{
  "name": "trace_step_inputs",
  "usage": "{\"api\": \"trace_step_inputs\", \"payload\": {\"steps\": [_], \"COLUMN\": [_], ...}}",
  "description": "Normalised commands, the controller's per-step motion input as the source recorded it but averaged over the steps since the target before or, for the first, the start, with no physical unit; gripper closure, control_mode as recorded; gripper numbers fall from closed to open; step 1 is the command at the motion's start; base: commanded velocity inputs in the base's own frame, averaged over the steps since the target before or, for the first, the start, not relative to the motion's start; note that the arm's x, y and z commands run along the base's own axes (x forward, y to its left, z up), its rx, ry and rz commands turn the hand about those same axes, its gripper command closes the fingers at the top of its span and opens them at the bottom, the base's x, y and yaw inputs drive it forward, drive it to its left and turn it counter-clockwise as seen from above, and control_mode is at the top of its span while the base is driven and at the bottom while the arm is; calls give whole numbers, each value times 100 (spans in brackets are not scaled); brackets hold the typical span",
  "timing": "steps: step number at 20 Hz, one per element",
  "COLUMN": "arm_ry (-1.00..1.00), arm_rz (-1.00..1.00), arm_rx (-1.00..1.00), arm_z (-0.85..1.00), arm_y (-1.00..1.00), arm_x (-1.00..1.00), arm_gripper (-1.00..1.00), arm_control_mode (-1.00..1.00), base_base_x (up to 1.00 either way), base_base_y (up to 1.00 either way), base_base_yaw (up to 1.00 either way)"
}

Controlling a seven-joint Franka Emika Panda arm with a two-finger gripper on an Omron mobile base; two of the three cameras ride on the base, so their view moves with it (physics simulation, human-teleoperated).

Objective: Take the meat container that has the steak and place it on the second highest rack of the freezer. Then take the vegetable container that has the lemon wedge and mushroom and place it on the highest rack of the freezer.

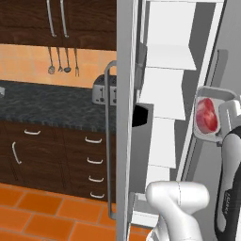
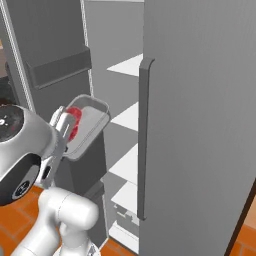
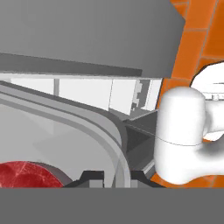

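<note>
The meat container (image 1: 203,94) (image 2: 95,115) is a grey rimmed tray, tipped steeply on edge in front of the open freezer (image 1: 164,94) (image 2: 200,100). The red steak (image 1: 207,116) (image 2: 74,122) (image 3: 26,175) lies inside it. My gripper (image 1: 221,131) (image 2: 66,131) (image 3: 116,177) is shut on the tray's near rim (image 3: 118,144). The tray hangs beside the white shelves, roughly level with the second shelf from the top (image 1: 162,106) (image 2: 127,117), under the highest rack (image 1: 170,56) (image 2: 127,65) that shows. The vegetable container, lemon wedge and mushroom are out of view.
The open freezer door (image 1: 123,117) with its long bar handle (image 1: 109,141) stands left of the shelves. A second grey door with a handle (image 2: 142,140) is on the right. A door bin (image 2: 60,67) juts out near the tray. A toaster (image 1: 103,89) sits on the dark counter.
</note>
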Motion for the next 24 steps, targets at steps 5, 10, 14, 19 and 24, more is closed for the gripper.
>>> {"api": "trace_step_inputs", "payload": {"steps": [5,10,14,19,24], "arm_ry": [0,3,3,7,8], "arm_rz": [8,10,5,6,0], "arm_rx": [0,0,0,0,0], "arm_z": [5,3,0,-1,-12], "arm_y": [-6,-10,-1,-15,-3], "arm_x": [23,19,26,18,34], "arm_gripper": [100,100,100,100,100], "arm_control_mode": [-100,-100,-100,-100,-100], "base_base_x": [0,0,0,0,0], "base_base_y": [0,0,0,0,0], "base_base_yaw": [0,0,0,0,0]}}
